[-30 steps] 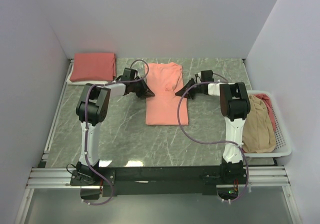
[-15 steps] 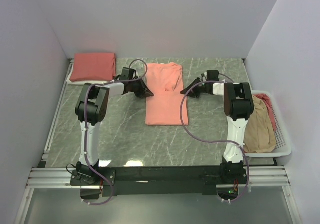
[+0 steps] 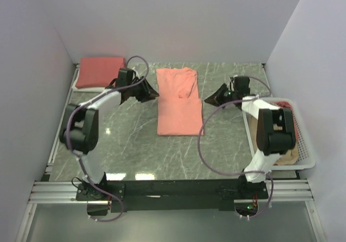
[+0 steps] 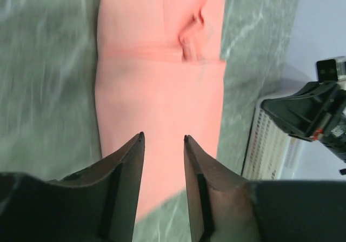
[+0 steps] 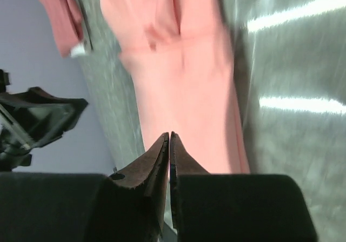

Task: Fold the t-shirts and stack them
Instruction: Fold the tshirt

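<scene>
A salmon-pink t-shirt (image 3: 177, 101) lies flat mid-table, folded into a long strip with a sleeve tucked over near its far end (image 4: 162, 80) (image 5: 184, 74). My left gripper (image 3: 155, 95) hovers just off the shirt's left edge. In its wrist view the left gripper (image 4: 163, 137) is open, with nothing between the fingers. Just off the shirt's right edge is my right gripper (image 3: 207, 99). Its wrist view shows the right gripper (image 5: 169, 135) shut and empty. A folded stack of salmon t-shirts (image 3: 100, 72) rests at the back left on a white one.
A white lattice basket (image 3: 304, 145) stands at the right table edge. It holds a tan shirt (image 3: 287, 156) and a bit of pink cloth (image 3: 283, 102), partly hidden by my right arm. Walls close the table in on three sides.
Both grippers have drawn back outward from the shirt's edges, and the arms have swung wider. The left jaws have opened. The shirt lies as before.
</scene>
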`<state>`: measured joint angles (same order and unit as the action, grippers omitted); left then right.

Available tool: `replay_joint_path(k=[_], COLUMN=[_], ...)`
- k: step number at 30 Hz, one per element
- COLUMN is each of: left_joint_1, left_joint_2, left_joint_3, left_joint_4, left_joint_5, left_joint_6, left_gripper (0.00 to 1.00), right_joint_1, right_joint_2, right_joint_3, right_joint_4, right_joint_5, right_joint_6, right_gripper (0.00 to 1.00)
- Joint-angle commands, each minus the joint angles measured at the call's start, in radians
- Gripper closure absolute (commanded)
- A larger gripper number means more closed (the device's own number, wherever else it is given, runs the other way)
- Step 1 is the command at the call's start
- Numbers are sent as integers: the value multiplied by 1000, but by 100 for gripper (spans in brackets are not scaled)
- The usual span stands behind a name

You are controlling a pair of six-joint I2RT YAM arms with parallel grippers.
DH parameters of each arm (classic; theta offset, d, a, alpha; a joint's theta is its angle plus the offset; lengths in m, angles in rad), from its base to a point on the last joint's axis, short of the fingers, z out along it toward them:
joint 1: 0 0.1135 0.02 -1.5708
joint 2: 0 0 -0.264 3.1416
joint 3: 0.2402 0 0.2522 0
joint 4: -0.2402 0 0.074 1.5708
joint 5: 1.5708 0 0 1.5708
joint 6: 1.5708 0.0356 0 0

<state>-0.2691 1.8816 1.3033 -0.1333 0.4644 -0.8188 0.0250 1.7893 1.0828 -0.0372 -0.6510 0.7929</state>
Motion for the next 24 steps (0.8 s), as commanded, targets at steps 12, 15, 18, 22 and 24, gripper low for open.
replay_joint_path(k=[12, 15, 18, 22, 24], left_joint_1=[-229, -229, -229, -228, -226], left_joint_2=[-277, -257, -265, -303, -337], left_joint_3=[-538, -591, -608, -602, -602], left_joint_4=[239, 256, 255, 200, 181], left_joint_5=[-112, -125, -136, -159, -174], left_joint_6=[-52, -65, -63, -42, -36], left_gripper=[64, 66, 66, 66, 65], right_joint_1=[188, 175, 161, 141, 135], right_joint_2=[-142, -117, -134, -212, -252], right_joint_3=[-422, -471, -501, -538, -550], right_joint_4=[211, 220, 227, 198, 171], right_joint_5=[65, 71, 79, 96, 111], right_joint_6=[-7, -15, -26, -41, -53], right_gripper=[90, 91, 91, 90, 87])
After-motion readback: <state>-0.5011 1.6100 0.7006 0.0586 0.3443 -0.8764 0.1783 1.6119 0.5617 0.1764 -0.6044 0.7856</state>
